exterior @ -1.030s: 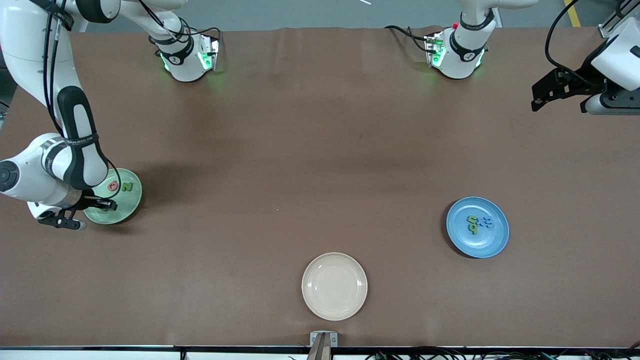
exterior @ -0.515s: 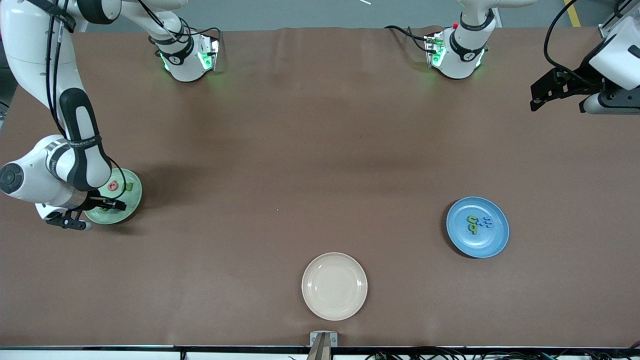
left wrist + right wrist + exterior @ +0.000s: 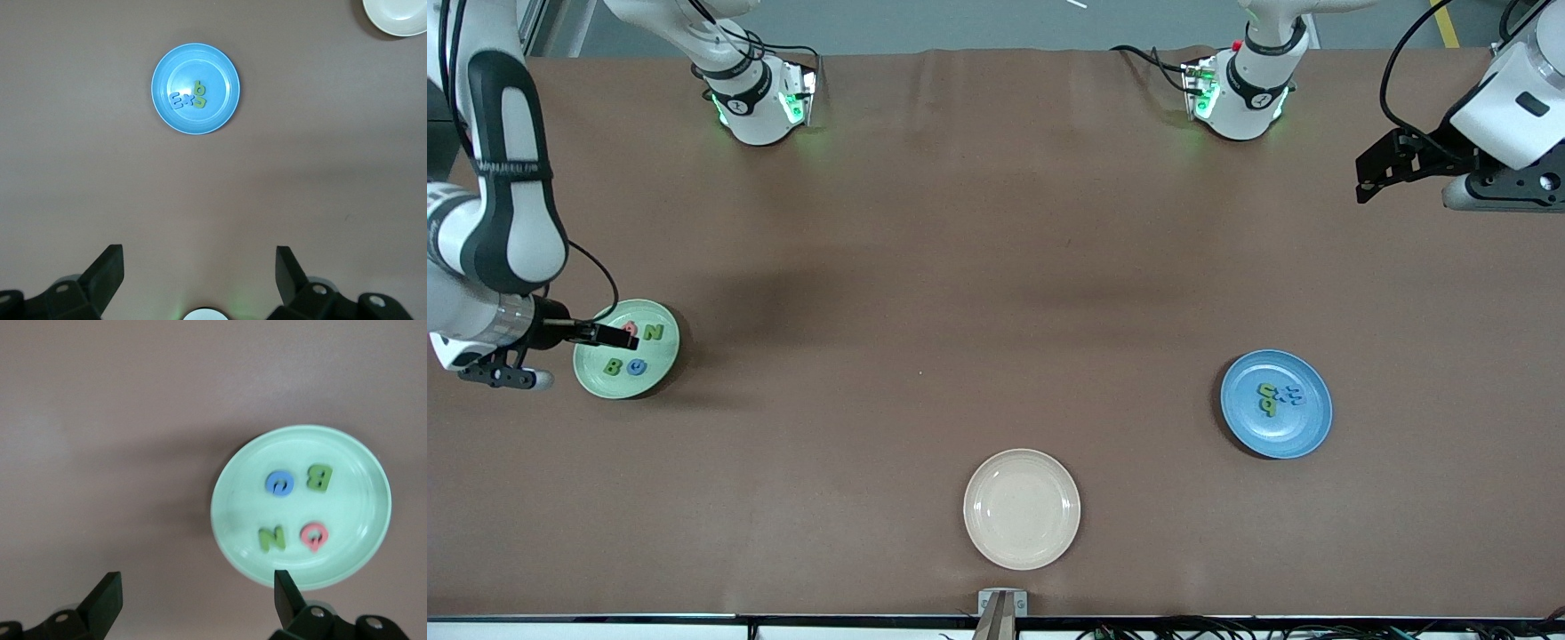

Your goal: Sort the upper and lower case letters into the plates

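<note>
The pale mint green plate (image 3: 660, 364) lies at the right arm's end of the table and holds several letters: a green N (image 3: 654, 332), a red Q (image 3: 630, 330), a green B (image 3: 613, 365) and a blue G (image 3: 636, 365). My right gripper (image 3: 580, 358) is open and empty, up over that plate's outer edge. The right wrist view shows the mint plate (image 3: 233, 520), its letters and my right gripper (image 3: 195, 587). The blue plate (image 3: 1307, 427) holds a few green and blue letters (image 3: 1278, 397). My left gripper (image 3: 1409, 191) is open and empty, waiting high over the table's end; the left wrist view shows it (image 3: 198, 267) apart from the blue plate (image 3: 217, 63).
A cream-beige plate (image 3: 1022, 508) lies bare near the front edge, between the two other plates, and shows at the left wrist view's corner (image 3: 400, 13). The arms' bases (image 3: 760, 102) stand along the table's edge farthest from the front camera. Brown cloth covers the table.
My right gripper has risen and drawn back off the mint plate toward the table's end, uncovering the B and the blue G. My left gripper has shifted slightly.
</note>
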Available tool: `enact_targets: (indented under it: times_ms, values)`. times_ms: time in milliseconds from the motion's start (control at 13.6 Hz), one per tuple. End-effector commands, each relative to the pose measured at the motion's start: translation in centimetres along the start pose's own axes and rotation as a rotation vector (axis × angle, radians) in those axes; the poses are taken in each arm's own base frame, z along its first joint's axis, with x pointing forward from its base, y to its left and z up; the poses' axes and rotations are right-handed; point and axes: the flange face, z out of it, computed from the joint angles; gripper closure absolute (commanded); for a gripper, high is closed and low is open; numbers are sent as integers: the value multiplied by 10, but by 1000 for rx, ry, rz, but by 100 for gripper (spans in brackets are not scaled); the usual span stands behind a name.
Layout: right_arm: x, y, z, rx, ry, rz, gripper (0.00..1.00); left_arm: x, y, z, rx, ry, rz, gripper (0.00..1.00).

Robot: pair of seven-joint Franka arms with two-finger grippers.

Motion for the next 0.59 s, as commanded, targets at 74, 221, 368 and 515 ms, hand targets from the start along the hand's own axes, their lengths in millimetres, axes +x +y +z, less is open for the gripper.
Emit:
enact_targets:
  times_ms: [74,221,368,515]
  values:
    - [-37,-49,-86,-26,0,-24,0,-9,0,-3,-14,19,-3,0]
    - [-44,-55,-151,-29,-22,-36,0,-10,-5,-5,-16,17,-5,0]
    - [-52,-57,-201,-57,-1,-45,0,-12,-6,-8,-15,23,-8,0]
    - [-58,-55,-223,-64,0,-41,0,-13,-6,-11,-16,32,-8,0]
